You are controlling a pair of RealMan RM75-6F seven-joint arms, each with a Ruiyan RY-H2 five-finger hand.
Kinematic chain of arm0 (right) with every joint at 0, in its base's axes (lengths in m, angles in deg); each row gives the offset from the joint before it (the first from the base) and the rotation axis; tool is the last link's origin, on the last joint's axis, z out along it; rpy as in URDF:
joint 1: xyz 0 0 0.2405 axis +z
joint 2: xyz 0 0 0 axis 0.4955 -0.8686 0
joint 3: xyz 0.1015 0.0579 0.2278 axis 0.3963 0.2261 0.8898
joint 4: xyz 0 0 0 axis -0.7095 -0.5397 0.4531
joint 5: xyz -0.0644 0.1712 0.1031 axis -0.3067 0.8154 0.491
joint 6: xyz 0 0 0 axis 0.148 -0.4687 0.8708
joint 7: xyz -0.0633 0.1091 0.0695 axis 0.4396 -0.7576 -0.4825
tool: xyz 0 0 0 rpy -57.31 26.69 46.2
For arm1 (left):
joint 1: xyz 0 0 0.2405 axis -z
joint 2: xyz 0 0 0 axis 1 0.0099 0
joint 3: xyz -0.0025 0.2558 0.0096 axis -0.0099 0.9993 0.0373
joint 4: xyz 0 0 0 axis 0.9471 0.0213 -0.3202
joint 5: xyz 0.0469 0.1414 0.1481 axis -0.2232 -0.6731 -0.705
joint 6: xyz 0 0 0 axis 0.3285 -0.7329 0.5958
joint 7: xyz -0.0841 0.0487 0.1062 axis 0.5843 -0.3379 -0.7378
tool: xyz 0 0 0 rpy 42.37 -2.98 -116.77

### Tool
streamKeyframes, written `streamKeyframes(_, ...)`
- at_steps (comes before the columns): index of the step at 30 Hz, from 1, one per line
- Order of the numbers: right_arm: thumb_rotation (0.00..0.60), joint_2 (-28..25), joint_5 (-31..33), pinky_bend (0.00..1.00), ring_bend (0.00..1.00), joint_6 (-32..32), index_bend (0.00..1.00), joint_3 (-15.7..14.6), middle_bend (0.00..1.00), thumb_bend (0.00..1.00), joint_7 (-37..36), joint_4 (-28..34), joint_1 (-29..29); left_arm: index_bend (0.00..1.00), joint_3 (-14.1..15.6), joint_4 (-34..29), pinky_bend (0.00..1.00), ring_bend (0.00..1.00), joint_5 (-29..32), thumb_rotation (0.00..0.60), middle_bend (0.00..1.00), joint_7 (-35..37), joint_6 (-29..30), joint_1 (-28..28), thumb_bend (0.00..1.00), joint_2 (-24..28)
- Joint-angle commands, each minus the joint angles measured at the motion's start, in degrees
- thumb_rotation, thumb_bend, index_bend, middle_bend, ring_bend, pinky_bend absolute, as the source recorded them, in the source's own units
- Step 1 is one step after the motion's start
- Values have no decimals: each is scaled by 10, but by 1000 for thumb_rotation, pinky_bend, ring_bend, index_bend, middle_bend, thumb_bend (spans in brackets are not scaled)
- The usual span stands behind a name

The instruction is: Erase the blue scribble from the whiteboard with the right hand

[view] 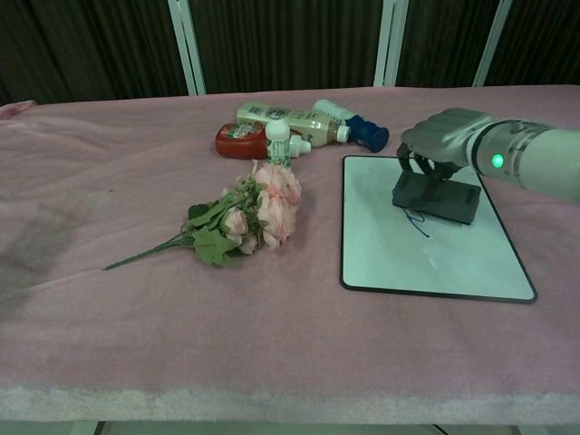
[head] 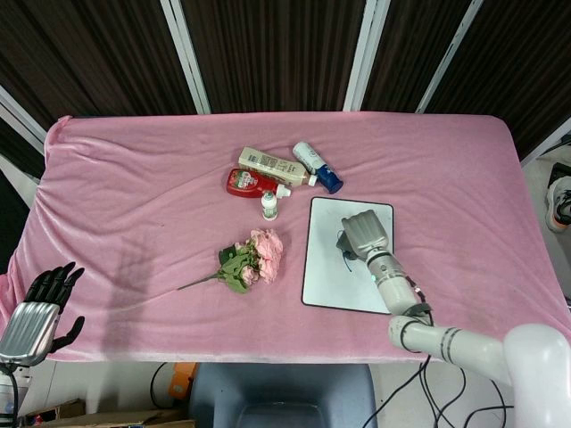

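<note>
Pink desk (head: 134,178) cloth lies under the whiteboard (view: 381,254), where an eraser (view: 435,198) is gripped by the right robot hand (view: 446,138) over the blue scribble (view: 417,222) for wiping.

The right hand (view: 446,145) reaches in from the near right with fingers curled down around a dark eraser (view: 436,198), while the left hand (head: 37,308) hangs at the near left, fingers apart.

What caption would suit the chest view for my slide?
Right robot hand holds a dark eraser on the whiteboard, over the blue scribble, with flowers and bottles nearby.
</note>
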Motion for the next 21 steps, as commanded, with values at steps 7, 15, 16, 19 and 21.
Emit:
streamKeyframes(7, 600, 24, 13, 877, 762, -22, 942, -32, 758, 384, 9, 23, 26, 0, -2, 2, 91, 12, 2, 600, 0, 6, -1, 1, 399, 1)
streamKeyframes(15, 600, -11, -35, 877, 762, -27, 941, -62, 758, 384, -37, 74, 6, 0, 1, 1, 90, 12, -2, 600, 0, 2, 0, 0, 400, 0)
streamKeyframes(16, 600, -14, -40, 878, 762, -28, 941, -65, 758, 384, -41, 78, 5, 0, 2, 1, 90, 12, -4, 600, 0, 0, 0, 0, 399, 0)
streamKeyframes(19, 600, -23, -56, 878, 762, -31, 941, -74, 758, 384, -55, 85, -1, 0, 2, 1, 91, 12, -3, 600, 0, -2, 0, 0, 399, -1)
streamKeyframes(21, 600, -26, -65, 877, 762, -34, 941, -77, 758, 384, -63, 82, -4, 0, 2, 1, 90, 12, -3, 600, 1, -5, 0, -1, 399, -1)
